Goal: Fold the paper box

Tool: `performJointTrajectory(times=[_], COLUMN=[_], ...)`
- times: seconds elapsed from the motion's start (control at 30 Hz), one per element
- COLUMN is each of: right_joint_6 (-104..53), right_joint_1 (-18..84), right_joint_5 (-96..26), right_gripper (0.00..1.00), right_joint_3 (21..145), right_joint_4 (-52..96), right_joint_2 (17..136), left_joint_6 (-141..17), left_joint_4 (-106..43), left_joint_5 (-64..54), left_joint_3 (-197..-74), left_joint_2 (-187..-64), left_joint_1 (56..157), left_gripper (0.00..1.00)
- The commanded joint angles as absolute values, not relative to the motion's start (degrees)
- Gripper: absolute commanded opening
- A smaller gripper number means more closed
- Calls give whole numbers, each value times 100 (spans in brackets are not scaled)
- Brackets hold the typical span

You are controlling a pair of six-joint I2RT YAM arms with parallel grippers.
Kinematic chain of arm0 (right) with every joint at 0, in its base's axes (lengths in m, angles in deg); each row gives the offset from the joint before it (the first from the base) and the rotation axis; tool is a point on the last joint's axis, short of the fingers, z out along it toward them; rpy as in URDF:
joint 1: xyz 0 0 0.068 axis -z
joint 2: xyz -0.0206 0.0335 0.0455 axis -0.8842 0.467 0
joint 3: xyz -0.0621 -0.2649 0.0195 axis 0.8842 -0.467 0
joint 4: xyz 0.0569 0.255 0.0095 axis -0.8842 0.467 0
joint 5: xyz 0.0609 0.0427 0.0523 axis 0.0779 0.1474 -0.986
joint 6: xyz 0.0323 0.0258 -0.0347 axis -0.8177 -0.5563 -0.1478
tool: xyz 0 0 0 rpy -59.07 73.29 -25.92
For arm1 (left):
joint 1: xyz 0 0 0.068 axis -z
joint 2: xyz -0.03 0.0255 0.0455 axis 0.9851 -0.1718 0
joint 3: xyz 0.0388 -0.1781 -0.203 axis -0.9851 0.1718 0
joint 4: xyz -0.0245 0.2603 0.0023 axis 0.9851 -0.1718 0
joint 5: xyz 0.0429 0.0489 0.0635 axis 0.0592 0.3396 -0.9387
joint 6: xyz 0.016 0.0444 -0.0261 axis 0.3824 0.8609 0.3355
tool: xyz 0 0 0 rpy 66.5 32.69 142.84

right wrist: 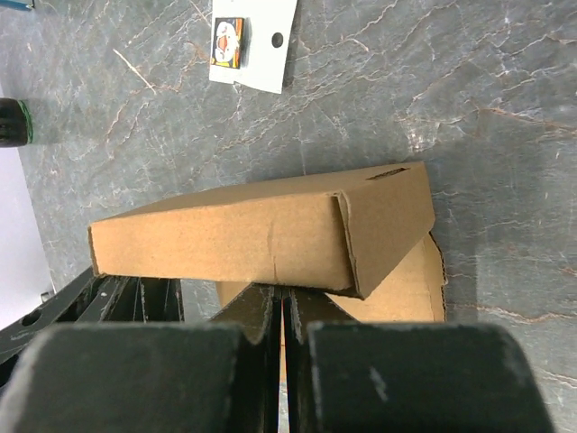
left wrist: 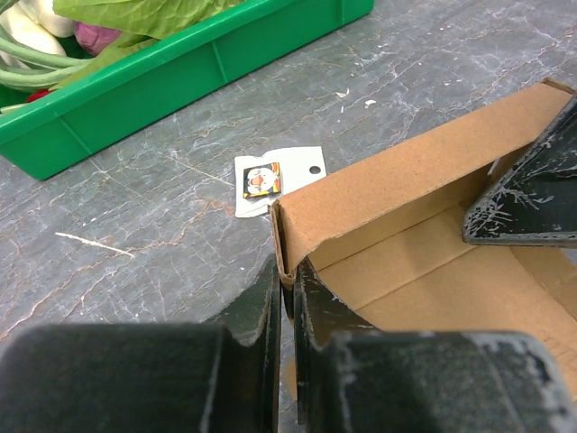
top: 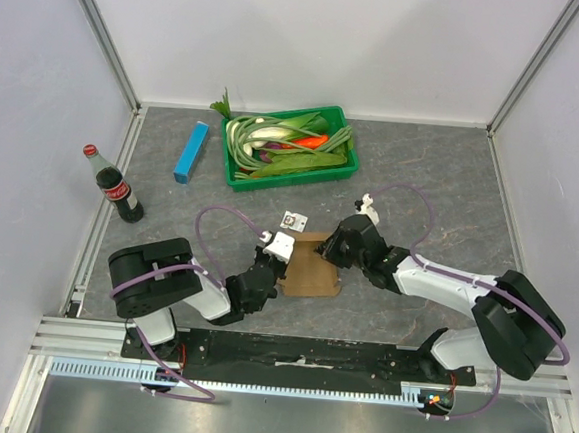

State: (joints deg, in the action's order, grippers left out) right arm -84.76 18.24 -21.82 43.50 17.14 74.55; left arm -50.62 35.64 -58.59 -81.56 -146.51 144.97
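Brown cardboard paper box (top: pixel 313 274), half folded, sits near-centre between the arms: left gripper (left wrist: pixel 287 281) pinches the corner of its raised wall, right gripper (right wrist: pixel 281 316) closed tight, tip inside the box. Push too hard and that thin corner could slip free or tear, wall springing flat

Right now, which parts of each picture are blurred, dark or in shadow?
Top external: evenly lit and sharp, with only soft shadows. Left wrist: the left end effector is dark and blurred, the paper box sharp. Right wrist: the right end effector is blurred; the box shades the table beside it.
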Motion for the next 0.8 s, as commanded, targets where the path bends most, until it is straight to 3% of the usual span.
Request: performJointTrajectory(times=[0.0,0.17,0.2,0.47,0.5,0.6,0.77], right_joint_6=[-8405,-7185,-6922,-5164,-5065,-4750,-4485], right_joint_1=[1848,1804,1804,1751,1751,1760,1900], right_joint_5=[-1986,-2495,-2748,-3876,-3902,-3535,-2191], right_gripper=[0,0,8,29,36,53,65], right_joint_3=[4313,4383,4505,5051,5191,5367,4982], right_joint_4=[1293,1319,1563,3506,3882,4542,4652], right_joint_2=[7565,7557,7539,6233,6038,5291,4657], left_joint_6=[-5259,-5311,-5312,-5250,-5233,-5233,-5206], left_joint_4=[3833,3824,3833,3885,3894,3903,4026], left_joint_5=[-5796,-5849,-5884,-5990,-5990,-5963,-5937], left_joint_3=[-8281,-8334,-8334,-8342,-8342,-8316,-8272], left_joint_2=[-14631,-14727,-14780,-14885,-14894,-14894,-14929], left_joint_1=[14603,14603,14603,14603,14603,14603,14603], left_gripper=[4,4,4,4,4,4,4])
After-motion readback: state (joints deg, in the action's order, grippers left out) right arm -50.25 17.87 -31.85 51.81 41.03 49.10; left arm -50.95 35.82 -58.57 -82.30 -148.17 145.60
